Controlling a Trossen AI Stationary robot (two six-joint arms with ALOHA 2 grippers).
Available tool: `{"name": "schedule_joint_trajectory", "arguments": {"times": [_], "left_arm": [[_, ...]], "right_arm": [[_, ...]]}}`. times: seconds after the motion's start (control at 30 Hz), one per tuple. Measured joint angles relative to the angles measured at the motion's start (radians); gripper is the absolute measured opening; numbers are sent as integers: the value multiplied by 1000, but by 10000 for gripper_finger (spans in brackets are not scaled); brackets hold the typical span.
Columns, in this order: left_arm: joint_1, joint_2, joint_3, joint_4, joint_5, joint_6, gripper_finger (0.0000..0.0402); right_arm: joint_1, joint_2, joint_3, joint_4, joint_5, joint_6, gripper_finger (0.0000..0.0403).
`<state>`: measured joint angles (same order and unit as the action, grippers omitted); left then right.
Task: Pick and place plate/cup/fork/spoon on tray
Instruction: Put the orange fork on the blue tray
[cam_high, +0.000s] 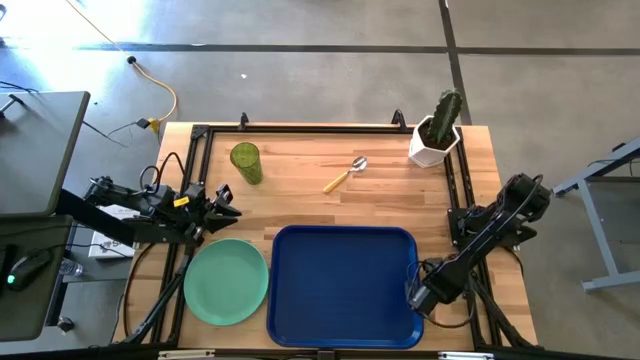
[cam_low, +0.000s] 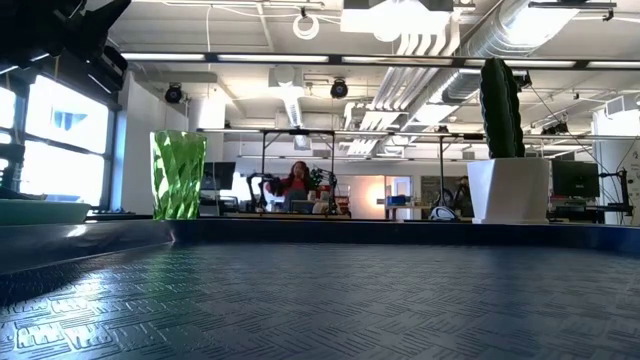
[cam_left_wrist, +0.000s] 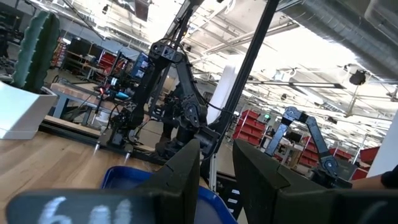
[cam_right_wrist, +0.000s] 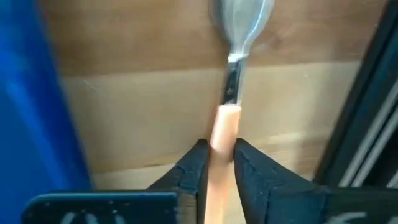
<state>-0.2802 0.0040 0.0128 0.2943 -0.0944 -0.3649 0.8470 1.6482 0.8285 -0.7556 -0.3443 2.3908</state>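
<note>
The dark-blue tray (cam_high: 345, 285) lies at the table's near edge, with the mint-green plate (cam_high: 226, 281) flat on the wood to its left. The green cup (cam_high: 245, 162) stands upright at the far left. The spoon (cam_high: 347, 175) lies on the wood at the far middle. My right gripper (cam_high: 416, 294) is at the tray's right rim, closing on the orange-handled fork (cam_right_wrist: 227, 93), whose metal head (cam_right_wrist: 242, 18) is blurred. My left gripper (cam_high: 226, 205) hovers above the plate's far edge, open with a narrow gap (cam_left_wrist: 215, 168) and nothing in it. My right gripper is closing on the fork's orange handle (cam_right_wrist: 224, 127) between its two fingers, a little back from the metal neck. The fingers come steeply from above. The fork runs over the wood strip between the tray and the black frame; whether it is lifted I cannot tell.
A white pot with a cactus (cam_high: 436, 135) stands at the far right corner. A black frame rail (cam_high: 455, 190) runs along the table's right side, close to my right gripper. Bare wood lies between the cup, the spoon and the tray.
</note>
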Motion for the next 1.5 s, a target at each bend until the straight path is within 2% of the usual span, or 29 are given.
{"name": "schedule_joint_trajectory", "arguments": {"times": [0.6, 1.07, 1.17, 1.5], "left_arm": [[0, 0, 0, -1, 0, 1, 87], [0, 0, 0, -1, 1, 1, 87], [0, 0, 0, -1, 1, 1, 87], [0, 0, 0, -4, -23, 2, 87]], "right_arm": [[-1, -2, 1, -6, 20, -21, 10], [-1, -6, 9, -10, 38, -17, 10], [-2, -12, 29, -38, 65, -18, 10], [-4, -18, 86, -108, 59, -18, 10]]}}
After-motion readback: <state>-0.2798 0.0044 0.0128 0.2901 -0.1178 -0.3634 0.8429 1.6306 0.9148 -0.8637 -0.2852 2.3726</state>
